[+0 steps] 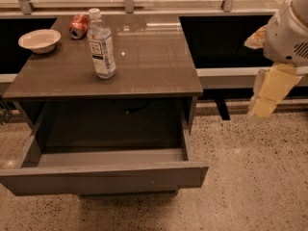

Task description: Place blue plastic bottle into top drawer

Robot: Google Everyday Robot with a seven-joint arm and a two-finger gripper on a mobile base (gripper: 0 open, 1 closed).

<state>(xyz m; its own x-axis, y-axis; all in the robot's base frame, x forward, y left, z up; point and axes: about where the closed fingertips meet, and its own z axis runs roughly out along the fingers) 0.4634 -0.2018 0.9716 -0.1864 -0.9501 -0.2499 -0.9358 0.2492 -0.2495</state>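
Note:
The blue plastic bottle [102,44] stands upright on the dark brown table [144,76], left of its middle, with its white cap on top. The top drawer [103,177] is pulled out below the tabletop and nothing shows inside it. My gripper [267,97] hangs at the right edge of the view, pointing down over the floor. It is well to the right of the table and apart from the bottle.
A crushed red soda can [78,25] lies at the back left of the table, behind the bottle. A white bowl [39,40] sits at the left edge. A railing and dark panels run behind the table. Speckled floor lies in front and to the right.

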